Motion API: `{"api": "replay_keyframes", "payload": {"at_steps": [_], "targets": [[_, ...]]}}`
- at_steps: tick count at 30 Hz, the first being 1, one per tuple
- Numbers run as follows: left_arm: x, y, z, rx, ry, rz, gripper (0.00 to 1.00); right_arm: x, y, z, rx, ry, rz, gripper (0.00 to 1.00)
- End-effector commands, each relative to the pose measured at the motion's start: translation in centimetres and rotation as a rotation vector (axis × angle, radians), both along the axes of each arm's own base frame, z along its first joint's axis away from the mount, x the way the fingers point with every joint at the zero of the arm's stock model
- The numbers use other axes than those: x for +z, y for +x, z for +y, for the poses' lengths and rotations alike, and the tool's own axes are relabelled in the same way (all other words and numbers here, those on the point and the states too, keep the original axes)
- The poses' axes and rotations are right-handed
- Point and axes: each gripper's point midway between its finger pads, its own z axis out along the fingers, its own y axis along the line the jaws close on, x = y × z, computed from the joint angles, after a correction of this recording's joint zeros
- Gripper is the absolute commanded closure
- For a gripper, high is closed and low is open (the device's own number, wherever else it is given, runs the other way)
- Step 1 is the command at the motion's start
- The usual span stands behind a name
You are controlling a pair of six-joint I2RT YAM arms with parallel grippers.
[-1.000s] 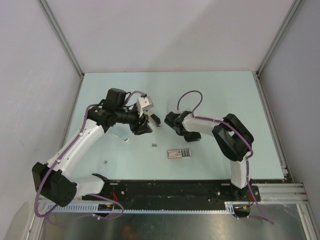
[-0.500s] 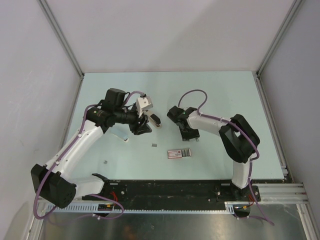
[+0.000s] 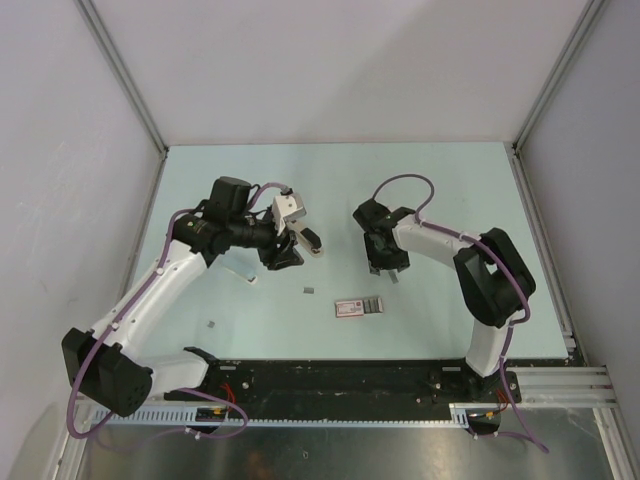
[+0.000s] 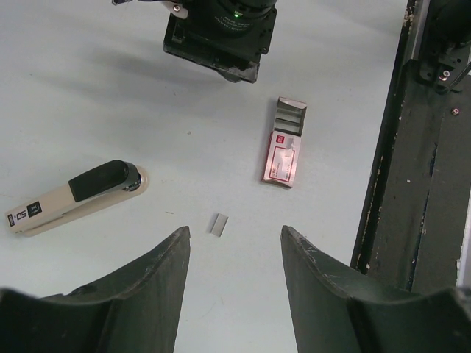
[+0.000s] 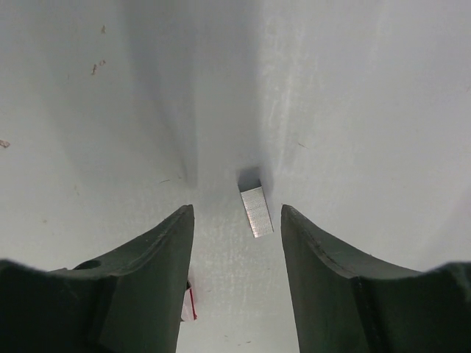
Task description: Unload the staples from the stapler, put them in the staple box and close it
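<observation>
The stapler (image 3: 312,240), a black top on a pale body, lies flat on the table; in the left wrist view it (image 4: 73,198) is left of the fingers. My left gripper (image 3: 287,256) is open and empty just left of it (image 4: 232,243). One short silvery strip of staples (image 3: 309,290) lies on the table ahead of the left fingers (image 4: 218,224). My right gripper (image 3: 387,265) is open, low over the table (image 5: 235,220), with another strip of staples (image 5: 256,210) lying between its fingertips, untouched.
The flat pinkish-red and white box (image 3: 358,306) lies near the middle front, also in the left wrist view (image 4: 283,151). A tiny grey bit (image 3: 211,324) lies at the left front. The black base rail (image 3: 350,375) runs along the near edge.
My right arm has swung to the right, away from the stapler, and its gripper now stands over a staple strip. The left arm and stapler have barely moved.
</observation>
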Motion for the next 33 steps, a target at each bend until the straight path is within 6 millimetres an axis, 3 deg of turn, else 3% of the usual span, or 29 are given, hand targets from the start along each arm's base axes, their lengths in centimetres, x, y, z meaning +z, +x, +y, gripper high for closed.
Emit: {"api": "replay_keyframes", "payload": {"at_steps": [1, 10, 16, 21, 33], "targets": [[1.0, -0.2, -0.2, -0.021, -0.016, -0.047, 0.42, 0.7, 0.4, 0.2, 0.015, 0.053, -0.019, 0.43], [0.9, -0.2, -0.1, -0.020, -0.014, -0.043, 0.42, -0.4, 0.7, -1.1, -0.031, 0.110, 0.011, 0.43], [0.8, -0.1, -0.1, -0.016, -0.010, -0.047, 0.42, -1.4, 0.1, -0.9, -0.024, 0.141, 0.047, 0.50], [0.8, -0.2, 0.0, -0.016, -0.010, -0.044, 0.42, -1.5, -0.5, -1.1, -0.027, 0.146, 0.061, 0.58], [1.0, -0.3, -0.1, -0.015, -0.017, -0.043, 0.42, -1.1, -1.8, -2.0, -0.046, 0.131, 0.073, 0.61]]}}
